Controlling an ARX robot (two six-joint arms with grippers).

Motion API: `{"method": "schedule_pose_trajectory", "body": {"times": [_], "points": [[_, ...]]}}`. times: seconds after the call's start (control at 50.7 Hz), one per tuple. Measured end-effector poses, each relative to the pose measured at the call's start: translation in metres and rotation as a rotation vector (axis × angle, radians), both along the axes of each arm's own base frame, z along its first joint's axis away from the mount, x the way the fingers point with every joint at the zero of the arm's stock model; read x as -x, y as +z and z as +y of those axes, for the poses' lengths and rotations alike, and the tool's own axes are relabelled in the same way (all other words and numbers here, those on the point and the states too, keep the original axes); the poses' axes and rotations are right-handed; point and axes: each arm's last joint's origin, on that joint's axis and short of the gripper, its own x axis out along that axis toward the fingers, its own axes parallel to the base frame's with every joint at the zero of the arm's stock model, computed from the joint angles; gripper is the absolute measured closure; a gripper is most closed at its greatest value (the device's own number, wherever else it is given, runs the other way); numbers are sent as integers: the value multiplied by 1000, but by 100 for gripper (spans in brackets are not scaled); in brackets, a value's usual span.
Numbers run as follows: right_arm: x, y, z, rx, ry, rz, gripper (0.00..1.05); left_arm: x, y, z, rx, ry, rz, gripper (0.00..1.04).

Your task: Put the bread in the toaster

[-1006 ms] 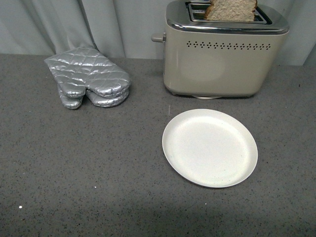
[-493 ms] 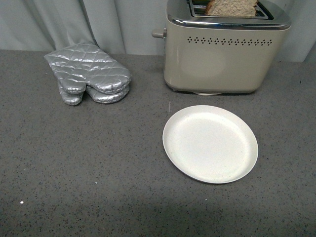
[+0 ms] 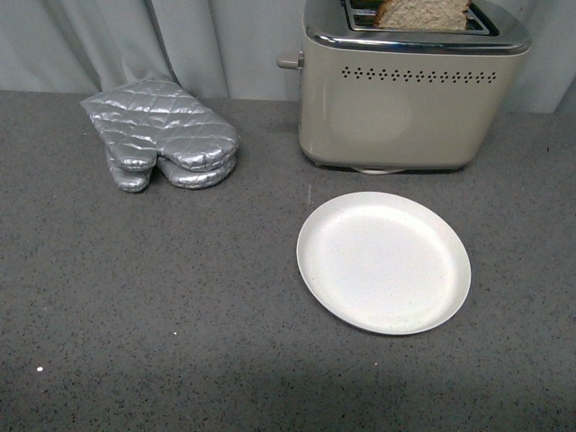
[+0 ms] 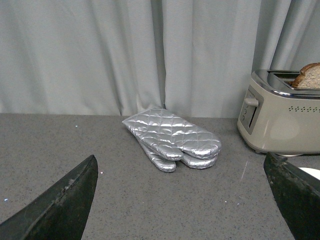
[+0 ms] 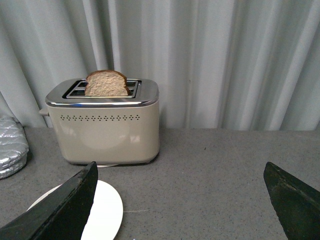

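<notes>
Light-brown bread slice [image 3: 423,13] sits upright in the beige chrome-topped toaster [image 3: 409,99], unchanged from 0.5 s ago; view sits lower than 1 s ago. Left gripper [image 4: 182,200] and right gripper [image 5: 182,200] jaws apart, empty.

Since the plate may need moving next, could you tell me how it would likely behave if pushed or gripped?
The plate looks rigid and shallow, so it would probably slide flat across the speckled counter rather than tip. Its low, smooth rim likely gives the jaws little to hold, so it may slip. It lies apart from the toaster, leaving room to push.

One toaster [image 3: 405,99]; one bread slice [image 3: 423,13]; one plate [image 3: 383,262]; two mitts [image 3: 162,135].
</notes>
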Motion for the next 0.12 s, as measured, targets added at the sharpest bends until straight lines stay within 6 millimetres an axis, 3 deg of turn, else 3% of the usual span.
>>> {"method": "schedule_pose_trajectory", "body": {"times": [0.118], "points": [[0, 0, 0, 0, 0, 0, 10, 0, 0, 0, 0, 0, 0, 7]]}}
